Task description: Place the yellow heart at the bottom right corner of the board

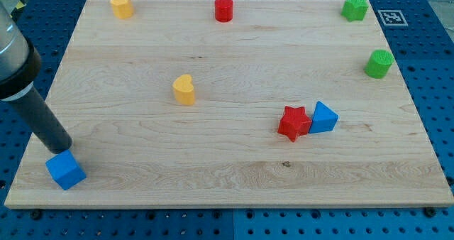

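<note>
The yellow heart stands on the wooden board, left of the middle. My tip is at the view's lower left, touching the top edge of a blue cube. The tip is far to the left of and below the yellow heart. The board's bottom right corner is at the far side from the tip.
A red star touches a blue triangular block right of the middle. A yellow hexagonal block and a red cylinder stand along the top. A green star and a green cylinder are at the right.
</note>
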